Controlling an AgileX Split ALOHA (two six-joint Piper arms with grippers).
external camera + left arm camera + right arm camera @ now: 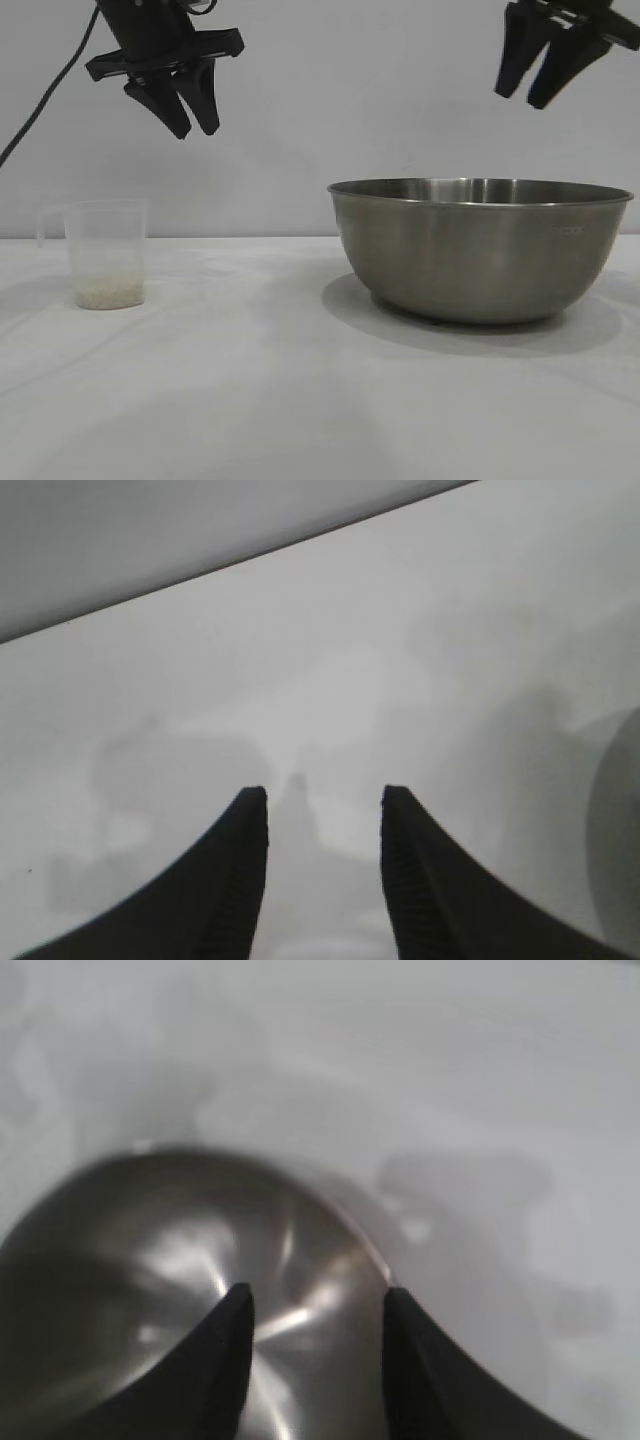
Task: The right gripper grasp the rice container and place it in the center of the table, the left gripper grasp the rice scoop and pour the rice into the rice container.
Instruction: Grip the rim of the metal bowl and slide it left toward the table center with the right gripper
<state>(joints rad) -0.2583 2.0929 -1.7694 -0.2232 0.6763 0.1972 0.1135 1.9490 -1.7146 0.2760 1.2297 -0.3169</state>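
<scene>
Exterior view. The left end effector [187,108] hangs in the upper left of the frame, well above the table [250,400], its two pointed fingers spread a little and holding nothing; a black cable [45,100] runs from it toward the left edge. The right end effector [545,70] hangs in the upper right, above the far right part of the rice container [480,250], its fingers likewise parted and empty.

The rice container, a large steel bowl with a rolled rim, stands upright on the table in the right half of the frame, not at the centre. The rice scoop [105,250], a small translucent cup, stands upright at the left, well apart from the bowl, with its handle toward the left edge. The rice [108,294] lies as a shallow layer in the bottom of the scoop.

Left wrist view. The left end effector [322,870] shows two dark fingers with a clear gap between them, over bare table [400,630].

Right wrist view. The right end effector [315,1360] shows its fingers apart above the bowl's interior [150,1290], near its rim; the table [450,1080] lies beyond.
</scene>
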